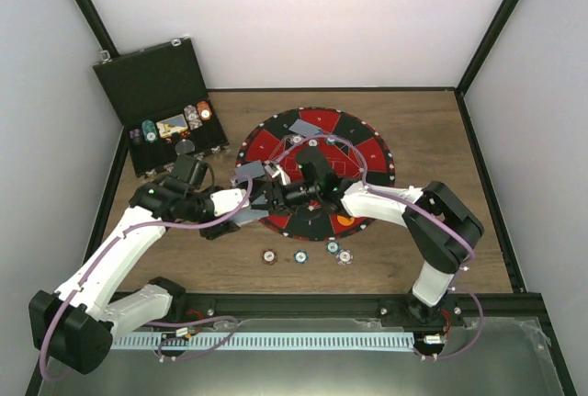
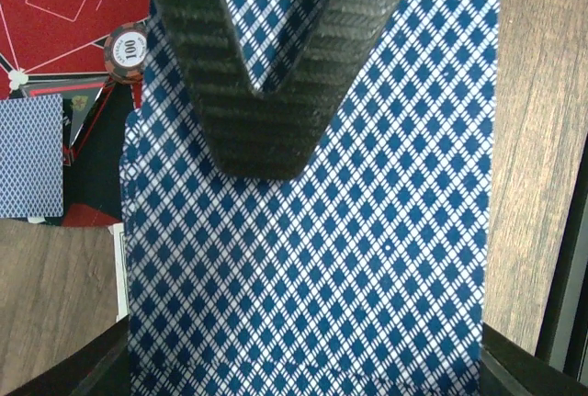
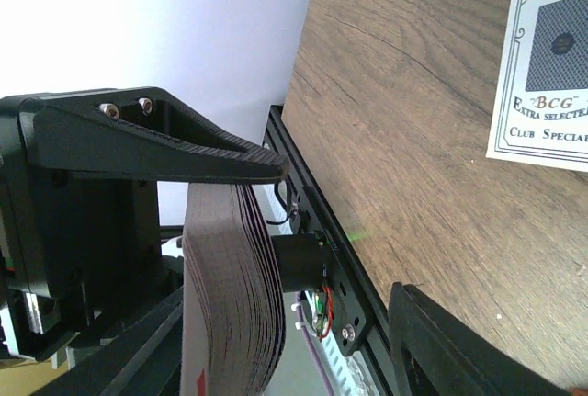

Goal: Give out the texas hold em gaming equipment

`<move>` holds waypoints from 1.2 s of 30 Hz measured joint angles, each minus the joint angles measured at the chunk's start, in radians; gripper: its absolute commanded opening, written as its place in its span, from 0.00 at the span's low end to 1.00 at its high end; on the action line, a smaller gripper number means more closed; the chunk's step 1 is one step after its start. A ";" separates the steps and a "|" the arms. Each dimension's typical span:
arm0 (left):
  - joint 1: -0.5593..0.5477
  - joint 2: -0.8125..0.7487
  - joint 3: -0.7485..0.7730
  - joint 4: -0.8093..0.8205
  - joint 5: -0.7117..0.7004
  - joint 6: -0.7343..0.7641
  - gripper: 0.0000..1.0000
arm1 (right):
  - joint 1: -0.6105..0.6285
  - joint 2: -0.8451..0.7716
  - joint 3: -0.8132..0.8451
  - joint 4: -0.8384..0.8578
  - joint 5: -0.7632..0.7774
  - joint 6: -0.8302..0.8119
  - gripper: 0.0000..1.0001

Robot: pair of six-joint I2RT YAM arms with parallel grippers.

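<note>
Nearest, on the brown wooden table (image 1: 413, 258): four small round striped-edge poker chips (image 1: 300, 255) in a loose row, just off the 6 o'clock rim of the big round red-and-black mat (image 1: 266, 143). An orange marker disc (image 1: 344, 220) sits on the mat just inside that rim.

The arms meet at the mat's 8 o'clock edge. The left gripper (image 2: 303, 359) grips a thick deck of blue-and-white diamond-backed playing cards (image 2: 367, 231) by its two long edges, card backs facing its wrist camera. The deck's long axis runs straight out from the left wrist, toward 3 o'clock in the overhead view.

The right gripper (image 3: 340, 231) sits opposite, jaws apart. One finger (image 2: 262, 139) lies flat on the top card's far half; the other is clear of the deck. Likely next: the right arm drags the top card off lengthwise toward itself.

Single cards (image 1: 304, 126) lie on the mat at 9 and 12. Farthest, at 10 o'clock, is the black hinged case (image 1: 138, 84), open, more chips inside.
</note>
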 measured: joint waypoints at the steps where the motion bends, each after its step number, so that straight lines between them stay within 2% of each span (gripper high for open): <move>1: 0.000 -0.001 0.000 0.002 0.000 0.000 0.16 | -0.001 -0.008 -0.004 -0.005 0.003 0.000 0.55; 4: 0.000 -0.003 -0.002 0.009 0.001 0.000 0.16 | -0.005 -0.028 -0.010 -0.019 0.010 0.002 0.48; 10: 0.000 -0.008 -0.011 0.026 -0.004 0.001 0.16 | -0.018 -0.092 -0.036 -0.035 0.021 0.013 0.21; 17: 0.000 -0.008 -0.021 0.042 -0.013 0.003 0.16 | -0.056 -0.166 -0.074 -0.056 0.024 0.028 0.03; 22: 0.000 -0.008 -0.022 0.051 -0.019 0.003 0.16 | -0.089 -0.221 -0.093 -0.081 0.022 0.023 0.01; 26: 0.000 -0.006 -0.032 0.058 -0.034 0.003 0.16 | -0.163 -0.286 -0.124 -0.127 0.014 0.003 0.01; 36: 0.000 -0.006 -0.037 0.058 -0.052 0.007 0.16 | -0.499 -0.465 -0.307 -0.319 0.001 -0.133 0.01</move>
